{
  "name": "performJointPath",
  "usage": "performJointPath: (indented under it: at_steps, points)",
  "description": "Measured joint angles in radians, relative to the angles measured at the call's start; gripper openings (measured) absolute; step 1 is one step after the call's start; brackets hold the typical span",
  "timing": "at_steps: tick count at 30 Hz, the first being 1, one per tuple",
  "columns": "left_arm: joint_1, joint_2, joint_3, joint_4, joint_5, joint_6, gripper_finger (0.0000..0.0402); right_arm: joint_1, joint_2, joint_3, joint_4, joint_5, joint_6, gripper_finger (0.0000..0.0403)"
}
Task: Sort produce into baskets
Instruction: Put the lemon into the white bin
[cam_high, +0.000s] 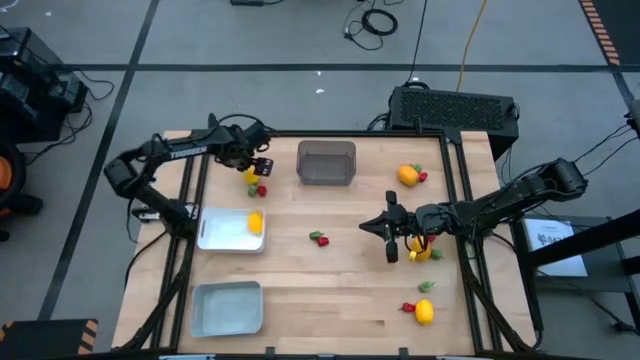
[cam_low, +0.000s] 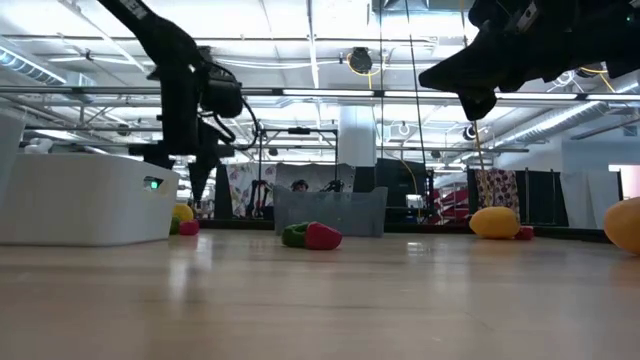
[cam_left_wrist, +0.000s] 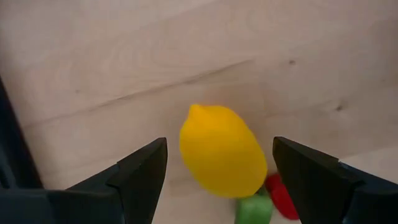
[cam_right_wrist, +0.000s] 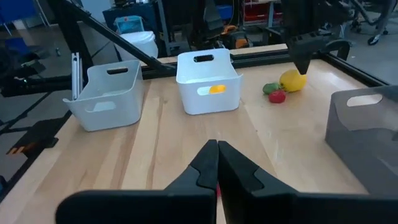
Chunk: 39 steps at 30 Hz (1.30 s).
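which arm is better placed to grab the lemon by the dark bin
Left. The left gripper hangs open right over that lemon, fingers either side. The right gripper is shut and far across the table.

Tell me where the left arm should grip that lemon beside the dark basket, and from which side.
Grip the lemon across its narrow middle, coming straight down from above. It lies on its side on the table, and the left gripper already hangs open with a finger on each side. A green piece and a red piece touch one end, so avoid that end.
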Motion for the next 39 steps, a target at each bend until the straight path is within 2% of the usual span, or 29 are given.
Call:
performJointPath:
  at_steps: [4, 22, 39]
  points:
    - [0.000, 0.033, 0.000, 0.016, 0.045, -0.002, 0.0299, 0.000, 0.000, 0.000, -0.022, 0.000, 0.000, 0.0000]
    - [0.000, 0.119, -0.035, 0.013, 0.040, -0.038, 0.0299, 0.000, 0.000, 0.000, -0.074, -0.003, -0.009, 0.0000]
    - [0.000, 0.122, -0.041, 0.055, 0.045, 0.009, 0.0291, 0.000, 0.000, 0.000, -0.071, -0.003, -0.015, 0.0000]
